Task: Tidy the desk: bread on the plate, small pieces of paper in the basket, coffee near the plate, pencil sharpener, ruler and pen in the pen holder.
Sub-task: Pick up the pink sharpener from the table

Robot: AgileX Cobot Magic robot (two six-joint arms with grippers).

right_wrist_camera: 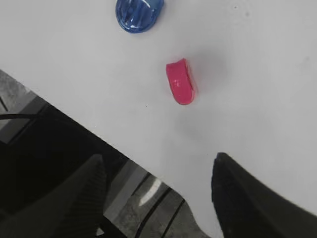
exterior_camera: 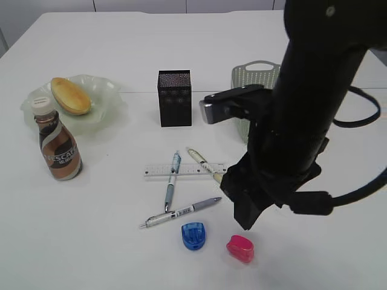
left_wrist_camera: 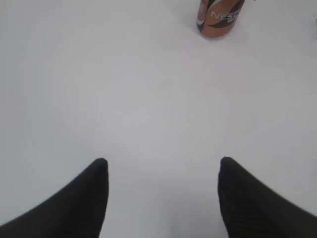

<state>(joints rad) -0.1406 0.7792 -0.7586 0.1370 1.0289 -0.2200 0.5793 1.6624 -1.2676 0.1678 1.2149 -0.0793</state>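
A bread roll lies on the pale green plate at the left. A brown coffee bottle stands upright in front of the plate; its base shows in the left wrist view. The black pen holder stands mid-table. A clear ruler and three pens lie crossed. A blue sharpener and a pink sharpener lie near the front edge. My right gripper is open, just above the pink sharpener. My left gripper is open over bare table. No paper pieces show.
A pale mesh basket stands at the back right, half hidden by my right arm. The table's front edge runs just in front of the sharpeners, with floor below. A black cable hangs from the right arm.
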